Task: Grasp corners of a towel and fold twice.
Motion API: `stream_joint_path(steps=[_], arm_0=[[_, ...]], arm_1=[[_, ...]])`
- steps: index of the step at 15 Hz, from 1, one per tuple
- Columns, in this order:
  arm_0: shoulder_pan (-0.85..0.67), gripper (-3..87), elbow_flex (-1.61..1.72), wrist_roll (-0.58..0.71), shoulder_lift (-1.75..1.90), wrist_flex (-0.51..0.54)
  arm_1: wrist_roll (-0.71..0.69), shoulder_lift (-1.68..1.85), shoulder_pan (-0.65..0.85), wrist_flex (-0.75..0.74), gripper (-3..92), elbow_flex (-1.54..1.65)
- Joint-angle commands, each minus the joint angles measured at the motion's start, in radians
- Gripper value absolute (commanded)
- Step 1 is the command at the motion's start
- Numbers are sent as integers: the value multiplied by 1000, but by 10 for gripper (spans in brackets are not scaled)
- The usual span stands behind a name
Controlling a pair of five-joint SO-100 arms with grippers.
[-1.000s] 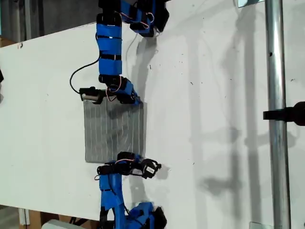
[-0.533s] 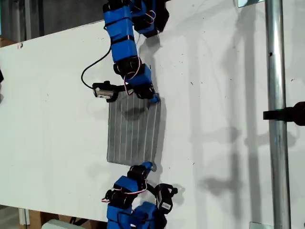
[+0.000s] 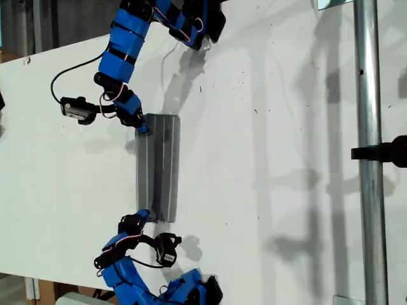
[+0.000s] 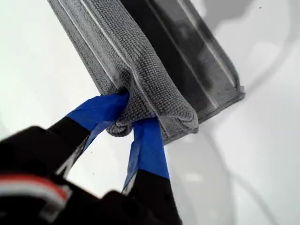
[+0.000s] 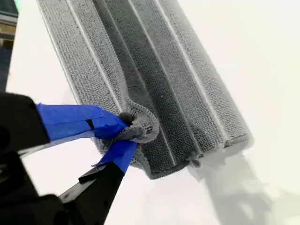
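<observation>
Both end effectors are clamped on the towel (image 3: 158, 166), folded lengthwise on the white counter (image 3: 286, 127): first end effector (image 4: 126, 117) and second end effector (image 5: 124, 133) each apparently pinch a corner.

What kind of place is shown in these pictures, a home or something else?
Probably a lab or workshop bench, not a home: a bare white table with only the towel on it, a metal pole beside it carrying a black clamp, and blue arms with exposed wiring.
</observation>
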Motion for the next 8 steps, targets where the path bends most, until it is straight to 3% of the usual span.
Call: stream_joint_path(steps=[1, 8], arm_0=[[-75, -30, -52, 48, 26, -2], [38, -29, 198, -114, -135, -146]], arm_1=[[-77, 21, 74, -20, -4, -78], [121, -118, -92, -106, -4, 156]])
